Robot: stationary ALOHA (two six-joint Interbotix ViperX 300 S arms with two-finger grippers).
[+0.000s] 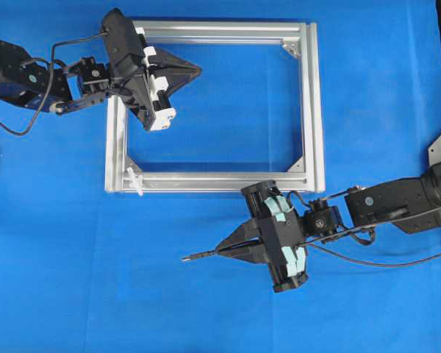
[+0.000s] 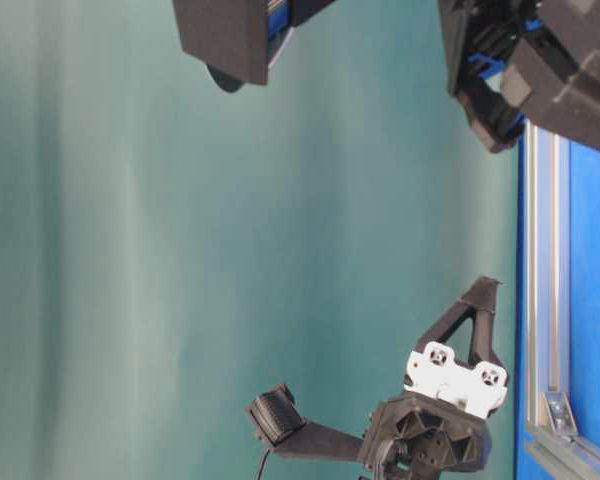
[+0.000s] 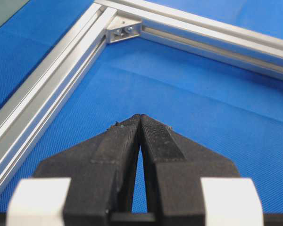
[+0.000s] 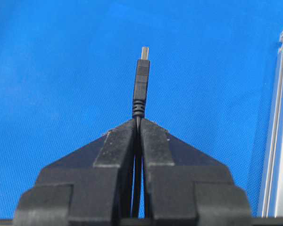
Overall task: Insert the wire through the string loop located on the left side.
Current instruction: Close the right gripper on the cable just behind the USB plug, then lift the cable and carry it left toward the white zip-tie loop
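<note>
My right gripper (image 1: pixel 220 251) is shut on the wire (image 1: pixel 200 257), just behind its dark plug, which sticks out to the left over the blue cloth below the frame. In the right wrist view the plug (image 4: pixel 141 82) points straight ahead from the closed right gripper (image 4: pixel 137 121). The string loop (image 1: pixel 135 179), small and white, hangs at the lower-left corner of the silver frame (image 1: pixel 316 110), up and to the left of the plug. My left gripper (image 1: pixel 197 70) is shut with nothing in it, hovering inside the frame's upper-left part; its tips (image 3: pixel 140 117) meet over blue cloth.
The frame's corner bracket (image 3: pixel 124 29) lies ahead of the left gripper. A frame rail (image 4: pixel 276 141) runs along the right edge of the right wrist view. The wire trails right past the right arm (image 1: pixel 397 206). Blue cloth (image 1: pixel 95 279) covers the table.
</note>
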